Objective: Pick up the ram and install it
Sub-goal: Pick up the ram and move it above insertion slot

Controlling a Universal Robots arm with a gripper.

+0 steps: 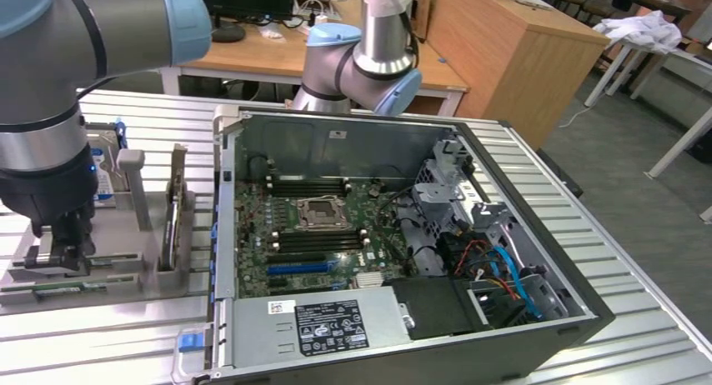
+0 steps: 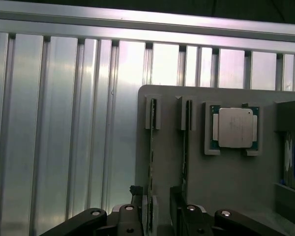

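Observation:
Two green ram sticks stand on edge in a grey holder [image 2: 226, 196]. One ram stick [image 2: 151, 162] runs down between my fingertips, and the other ram stick [image 2: 185, 147] lies just beside them. My gripper [image 2: 157, 219] is low over the holder and open, with its jaws on either side of the first stick and a gap still showing. In the exterior view my gripper [image 1: 58, 250] is at the left end of the table, above the ram [image 1: 112, 258]. The second stick [image 1: 58, 290] lies farther back. The motherboard's black memory slots [image 1: 317, 239] are inside the open case.
The open computer case [image 1: 389, 235] fills the middle of the ribbed metal table [image 1: 100, 335]. A square silver processor [image 2: 234, 128] sits in the holder beside the sticks. A hard disk [image 1: 106, 164] and an upright card [image 1: 176, 210] stand behind my gripper. A second arm [image 1: 362, 60] is behind the case.

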